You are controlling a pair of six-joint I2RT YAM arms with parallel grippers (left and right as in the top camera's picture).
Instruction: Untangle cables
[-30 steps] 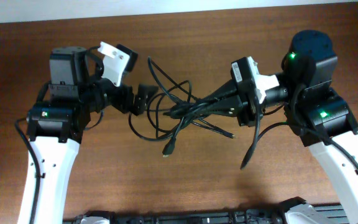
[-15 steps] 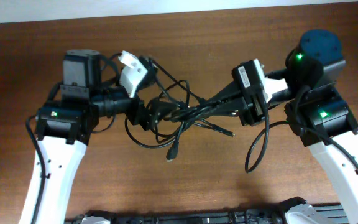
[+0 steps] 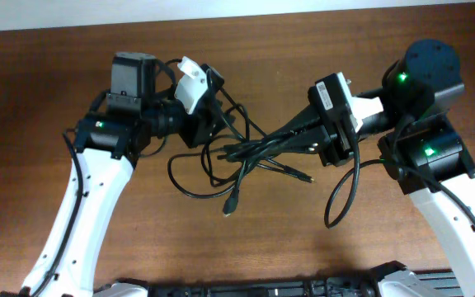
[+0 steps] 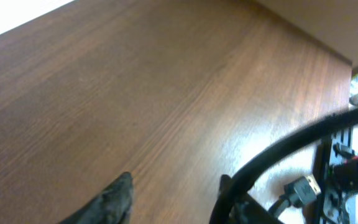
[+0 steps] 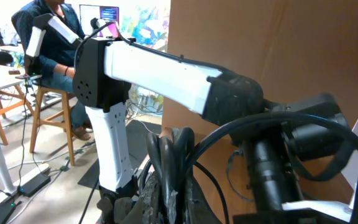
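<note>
The cables (image 3: 242, 153) form a tangled black bundle over the middle of the table, with loose loops hanging toward me and a plug end (image 3: 231, 205) hanging above the wood. My right gripper (image 3: 297, 136) is shut on the bundle's right side; in the right wrist view the cords (image 5: 173, 155) rise straight out of its jaws (image 5: 188, 199). My left gripper (image 3: 214, 125) sits at the bundle's upper left. In the left wrist view its fingers (image 4: 173, 190) stand apart with bare wood between them, and one cable (image 4: 278, 146) curves past the right fingertip (image 4: 225, 186), beside a plug (image 4: 300, 186).
The brown wooden table (image 3: 138, 239) ends at a pale wall along the back. The right arm's own thicker wire (image 3: 336, 206) hangs in a loop below its wrist. A black strip (image 3: 246, 289) runs along the front edge.
My left arm has swung to the right, into the bundle's upper left loops, and its jaws have narrowed. The right gripper has kept its hold and hardly moved.
</note>
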